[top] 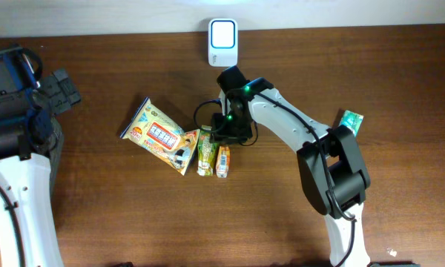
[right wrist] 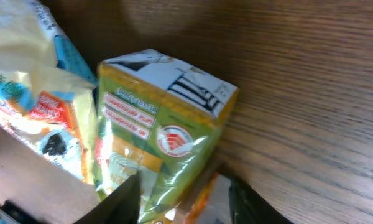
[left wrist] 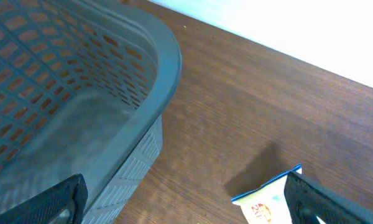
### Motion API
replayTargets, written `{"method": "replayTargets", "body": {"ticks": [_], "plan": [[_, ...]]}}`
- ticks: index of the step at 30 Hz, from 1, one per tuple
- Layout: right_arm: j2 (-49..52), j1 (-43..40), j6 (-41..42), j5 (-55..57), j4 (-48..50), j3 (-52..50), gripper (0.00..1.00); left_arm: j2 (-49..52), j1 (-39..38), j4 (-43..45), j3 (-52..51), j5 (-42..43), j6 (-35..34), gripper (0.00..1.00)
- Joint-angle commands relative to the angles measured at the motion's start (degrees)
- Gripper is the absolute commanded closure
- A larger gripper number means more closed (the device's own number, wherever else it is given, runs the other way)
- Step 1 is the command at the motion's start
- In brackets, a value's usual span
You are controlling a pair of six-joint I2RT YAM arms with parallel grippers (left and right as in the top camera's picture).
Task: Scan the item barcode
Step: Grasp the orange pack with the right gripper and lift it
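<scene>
**Scanning task, overhead and wrist views.**

Carton (right wrist: 161,143): small green-and-yellow box, flat on the surface (right wrist: 311,93) near mid-table. Pressed in between snack bag (top: 159,137) and orange pack (top: 222,160), apparently touching both. White end face with dark bars, possibly the barcode, exposed and facing up and outward. Scanner (top: 222,41) at the far edge, well apart from the carton, nothing in front of it yet.

Right tool (right wrist: 183,190): fingers parted, low over the carton's far end, one on either side of the orange pack. Contact with the carton not discernible, and nothing lifted.

Left tool (left wrist: 186,205): spread wide and empty, just beside the basket (left wrist: 112,93), with only a corner of the snack bag in its view. Well apart from the carton.

Handling, as judged:
- **Weight and stiffness:** light, fairly stiff box.
- **Surface:** glossy skin, hence probably slippery.
- **Fragility:** thin walls, likely to dent under a hard squeeze.

Best taken across the two long sides near mid-length. Keeps the barred end face clear of the fingers and readable.

Crowding by bag and pack likely to obstruct one finger, with some risk of dragging a neighbour along.

Sensible next move: line up on the carton, close gently, lift straight up, then present the barred face to the scanner.
</scene>
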Motion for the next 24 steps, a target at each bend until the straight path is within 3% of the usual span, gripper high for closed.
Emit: {"method": "replayTargets", "body": {"ticks": [1,6,10,12,14,16,20,24], "plan": [[0.4,-0.8,-0.8,7.0,-1.3,0.5,0.46,-0.6,0.2,0.1,0.7,-0.4,0.3,0.01],[-1.2,-4.2,-0.3,4.8,-17.0,9.0,0.44,-0.6,0.2,0.1,0.7,-0.4,0.3,0.01],[-1.1,2.4,0.0,3.9,-16.5,4.2,0.30,-0.6,0.2,0.1,0.7,-0.4,0.3,0.01],[-1.0,4.3,1.5,5.1,-15.5,3.1,0.30,-0.6,0.2,0.1,0.7,-0.4,0.3,0.01],[-0.8,5.0,3.4,8.5,-15.6,2.7,0.38,-0.6,0.2,0.1,0.7,-0.4,0.3,0.01],[-0.7,5.0,3.4,8.5,-15.6,2.6,0.55,-0.6,0.2,0.1,0.7,-0.4,0.3,0.01],[0.5,5.7,4.9,12.1,-13.0,1.3,0.62,-0.6,0.2,0.1,0.7,-0.4,0.3,0.01],[0.4,4.7,5.4,16.5,-16.7,3.9,0.84,-0.6,0.2,0.1,0.7,-0.4,0.3,0.01]]}}
